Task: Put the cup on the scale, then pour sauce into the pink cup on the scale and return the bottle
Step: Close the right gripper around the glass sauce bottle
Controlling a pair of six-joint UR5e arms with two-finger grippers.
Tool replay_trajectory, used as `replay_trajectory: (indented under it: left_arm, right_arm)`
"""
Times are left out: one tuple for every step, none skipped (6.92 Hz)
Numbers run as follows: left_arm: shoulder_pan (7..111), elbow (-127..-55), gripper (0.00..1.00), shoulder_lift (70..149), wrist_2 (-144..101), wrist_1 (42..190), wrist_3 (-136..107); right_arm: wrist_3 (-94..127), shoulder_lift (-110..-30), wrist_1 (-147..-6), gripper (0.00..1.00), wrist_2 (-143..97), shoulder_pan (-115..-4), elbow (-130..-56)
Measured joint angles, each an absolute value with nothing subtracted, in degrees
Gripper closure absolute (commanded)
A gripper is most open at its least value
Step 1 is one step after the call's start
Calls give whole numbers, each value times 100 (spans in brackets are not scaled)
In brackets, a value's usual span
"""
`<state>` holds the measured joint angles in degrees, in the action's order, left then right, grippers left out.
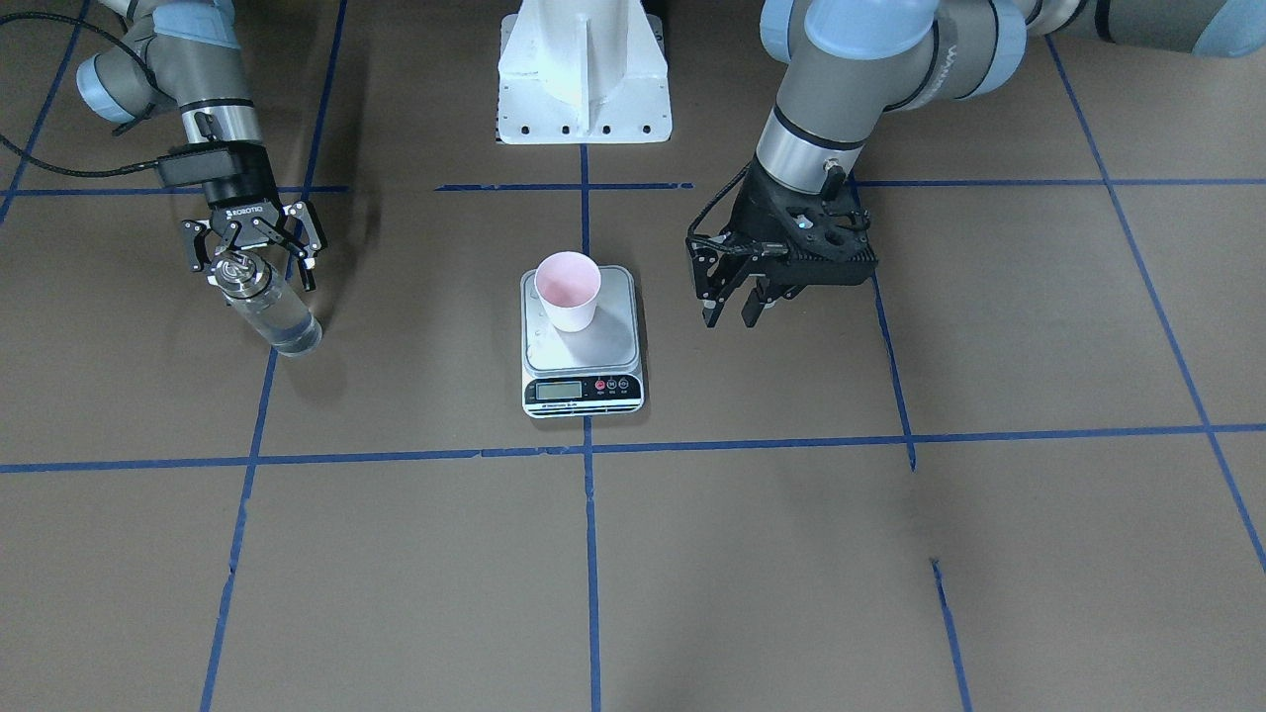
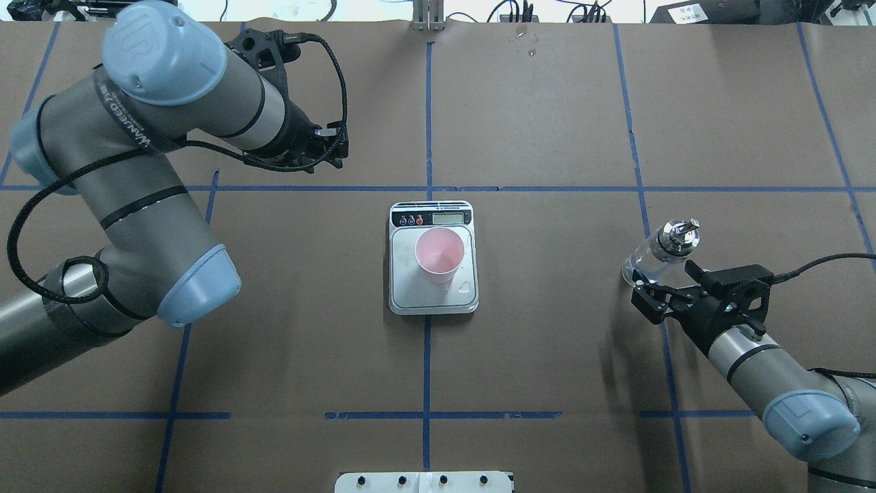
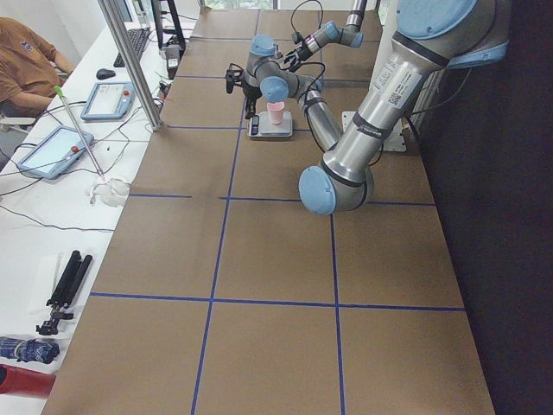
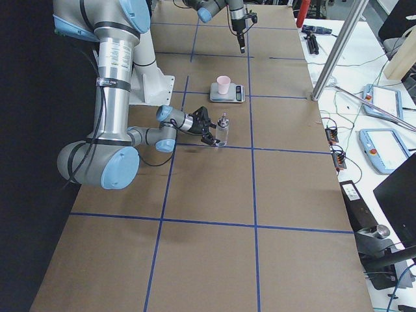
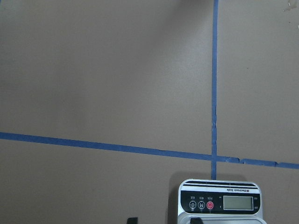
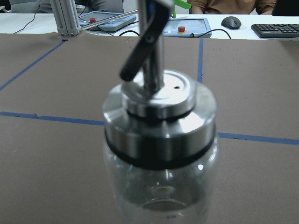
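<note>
The pale pink cup (image 1: 568, 289) stands upright on the steel platform of the scale (image 1: 608, 341), toward the robot's side of it, and I make out no liquid inside. On the table's right side the glass bottle (image 2: 650, 257) stands upright with clear sauce (image 1: 289, 331) low in it. My right gripper (image 1: 252, 275) is open, its fingers spread on either side of the bottle's metal collar without closing on it. The right wrist view is filled by the bottle (image 6: 161, 154) and its spout. My left gripper (image 1: 732, 311) hangs open and empty beside the scale, on the robot's left.
Blue tape lines grid the brown table. The white robot base (image 1: 584, 79) stands behind the scale. Beyond the far edge run an aluminium post (image 4: 338, 58), tablets and cables on a desk, and a seated person (image 3: 26, 60).
</note>
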<state>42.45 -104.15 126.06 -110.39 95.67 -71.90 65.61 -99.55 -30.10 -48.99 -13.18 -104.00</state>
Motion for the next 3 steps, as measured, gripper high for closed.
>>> replay_trajectory:
  left_arm:
    - [4254,-10418,51,12604,-11037,9568,-7189]
    - [4263,-10419,51,12601,-11033,9565,-7189]
    - [4267,-10426,51,12580,-11033,9565,-7190]
  right_arm:
    - [6537,-9933,-3010,3,-4905,-1318,-10396]
    - [6527,-9888,-3011,3,-4907,-1318,-10357]
    - [6523,-9833,-3008,3,-4909,-1329,-10279]
